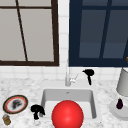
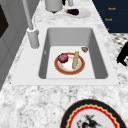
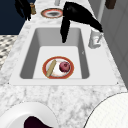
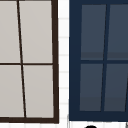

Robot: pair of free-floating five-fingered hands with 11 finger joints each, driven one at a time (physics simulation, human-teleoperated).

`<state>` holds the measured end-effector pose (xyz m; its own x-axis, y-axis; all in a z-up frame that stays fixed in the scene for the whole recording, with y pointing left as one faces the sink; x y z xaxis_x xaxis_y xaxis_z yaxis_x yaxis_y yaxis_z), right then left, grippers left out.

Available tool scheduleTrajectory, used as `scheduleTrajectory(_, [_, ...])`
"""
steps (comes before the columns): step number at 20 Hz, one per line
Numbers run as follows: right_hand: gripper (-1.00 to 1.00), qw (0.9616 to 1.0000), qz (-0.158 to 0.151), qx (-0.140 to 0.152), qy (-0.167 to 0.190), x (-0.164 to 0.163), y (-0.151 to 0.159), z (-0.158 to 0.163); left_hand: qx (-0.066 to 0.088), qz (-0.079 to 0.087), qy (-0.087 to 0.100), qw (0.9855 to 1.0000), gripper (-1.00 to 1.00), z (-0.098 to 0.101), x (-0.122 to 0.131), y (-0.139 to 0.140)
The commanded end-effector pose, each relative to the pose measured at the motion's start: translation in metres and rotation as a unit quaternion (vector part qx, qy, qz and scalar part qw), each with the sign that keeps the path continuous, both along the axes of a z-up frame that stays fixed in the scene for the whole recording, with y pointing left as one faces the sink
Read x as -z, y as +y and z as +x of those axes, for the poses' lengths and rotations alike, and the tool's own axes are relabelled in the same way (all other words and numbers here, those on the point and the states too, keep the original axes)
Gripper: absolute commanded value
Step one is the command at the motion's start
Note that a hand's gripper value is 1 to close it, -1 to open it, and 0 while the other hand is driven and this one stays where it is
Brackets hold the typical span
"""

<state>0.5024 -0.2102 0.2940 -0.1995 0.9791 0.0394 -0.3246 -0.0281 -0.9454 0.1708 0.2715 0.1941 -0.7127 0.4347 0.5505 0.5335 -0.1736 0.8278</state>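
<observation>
right robot hand (image 1: 89,74) hangs over sink (image 3: 82,53) back edge by faucet (image 1: 67,78), fingers straight, holding nothing | left robot hand (image 1: 37,110) at front-left rim, fingers curled, holding nothing | plate (image 3: 58,67) with red onion (image 3: 65,66) lies in basin – risk: descent clips faucet, or onion rolls off
</observation>
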Motion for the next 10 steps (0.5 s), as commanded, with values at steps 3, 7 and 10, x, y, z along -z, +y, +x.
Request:
scheduleTrajectory(3, [-1.0, 0.9992, -0.04, 0.006, 0.004, 0.005, 0.039, 0.019, 0.0, 0.0, 0.0, 1.0, 0.0, 0.0, 0.0, 0.0])
scheduleTrajectory(7, [-1.0, 0.9981, -0.058, 0.008, 0.018, 0.006, 0.063, 0.027, 0.0, 0.0, 0.0, 1.0, 0.0, 0.0, 0.0, 0.0])
scheduleTrajectory(10, [-1.0, 0.997, -0.072, 0.008, 0.026, 0.021, 0.081, 0.033, 0.0, 0.0, 0.0, 1.0, 0.0, 0.0, 0.0, 0.0])
